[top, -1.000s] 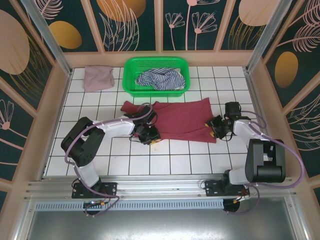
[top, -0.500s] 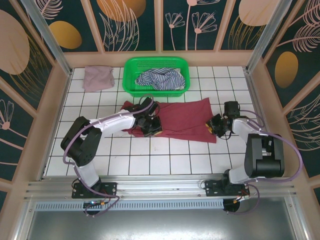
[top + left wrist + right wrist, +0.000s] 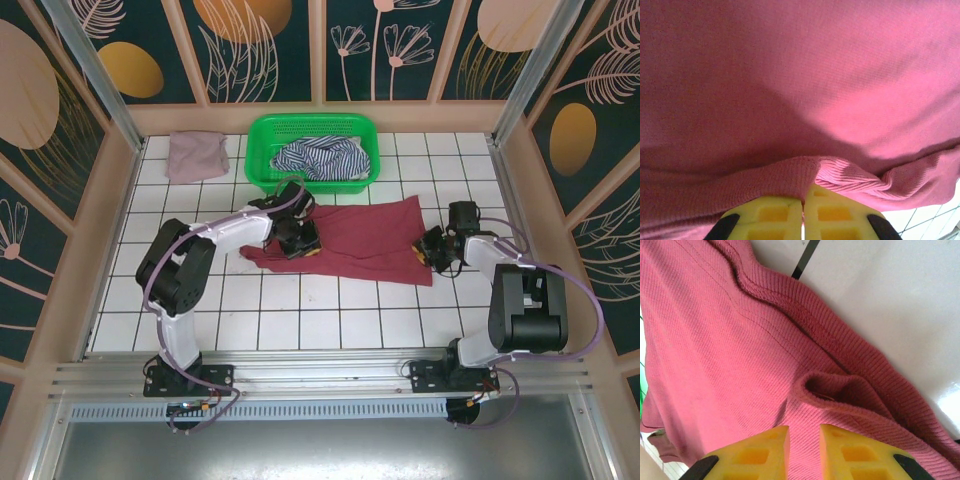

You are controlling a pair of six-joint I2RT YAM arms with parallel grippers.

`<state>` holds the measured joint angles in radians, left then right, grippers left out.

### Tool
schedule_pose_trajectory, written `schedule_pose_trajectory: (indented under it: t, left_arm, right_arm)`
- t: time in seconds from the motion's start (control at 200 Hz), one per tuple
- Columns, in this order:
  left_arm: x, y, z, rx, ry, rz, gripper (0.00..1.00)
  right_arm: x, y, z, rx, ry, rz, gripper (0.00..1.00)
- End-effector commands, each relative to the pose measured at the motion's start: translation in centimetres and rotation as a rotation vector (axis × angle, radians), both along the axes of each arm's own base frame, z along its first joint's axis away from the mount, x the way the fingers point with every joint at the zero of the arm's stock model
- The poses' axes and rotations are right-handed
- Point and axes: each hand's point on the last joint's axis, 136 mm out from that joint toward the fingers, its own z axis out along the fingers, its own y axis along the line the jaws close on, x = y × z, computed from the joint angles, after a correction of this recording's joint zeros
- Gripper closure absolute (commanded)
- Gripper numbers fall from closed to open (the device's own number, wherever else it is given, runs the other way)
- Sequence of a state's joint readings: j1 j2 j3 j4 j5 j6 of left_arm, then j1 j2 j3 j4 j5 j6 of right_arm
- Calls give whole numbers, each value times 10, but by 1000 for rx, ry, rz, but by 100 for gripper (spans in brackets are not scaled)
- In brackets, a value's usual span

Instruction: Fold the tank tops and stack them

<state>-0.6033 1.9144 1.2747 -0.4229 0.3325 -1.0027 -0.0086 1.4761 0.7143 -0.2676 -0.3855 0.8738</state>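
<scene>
Maroon top (image 3: 365, 240) mid table (image 3: 330, 320), striped top (image 3: 320, 158) in one basket (image 3: 262, 140), pink top (image 3: 195, 155) at far-left corner: three. Left gripper (image 3: 803, 197) pinches maroon hem; right gripper (image 3: 805, 432) narrow, hold unclear.

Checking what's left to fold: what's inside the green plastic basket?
A crumpled navy-and-white striped cloth tank top lies in the green plastic basket. Anything beneath it is covered.

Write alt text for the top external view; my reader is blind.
A dark red cloth tank top lies on a white tiled table, the left gripper pinching its left part and the right gripper at its right edge. Behind, a green plastic basket holds a navy striped top; a pink cloth top lies far left.
</scene>
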Motion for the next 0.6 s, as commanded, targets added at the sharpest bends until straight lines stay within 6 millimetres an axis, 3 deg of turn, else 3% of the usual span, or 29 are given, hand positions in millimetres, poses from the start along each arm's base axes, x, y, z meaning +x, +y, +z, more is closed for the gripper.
schedule_pose_trajectory:
  t: [0.0,0.135,0.3,0.475,0.596]
  left_arm:
    - [18,5,3,1,-30,3,89]
    - [21,4,-5,-4,-22,-1,83]
    - [39,24,1,64,-63,15,73]
    - [43,54,36,200,-128,-28,56]
    - [23,74,53,252,-132,-76,52]
  right_arm:
    - [-5,-7,-7,-41,12,8,77]
    - [-8,-9,-7,-60,9,17,77]
    - [2,0,23,-55,-59,90,76]
    - [-19,49,39,21,-66,211,76]
    - [-32,88,39,112,-88,275,78]
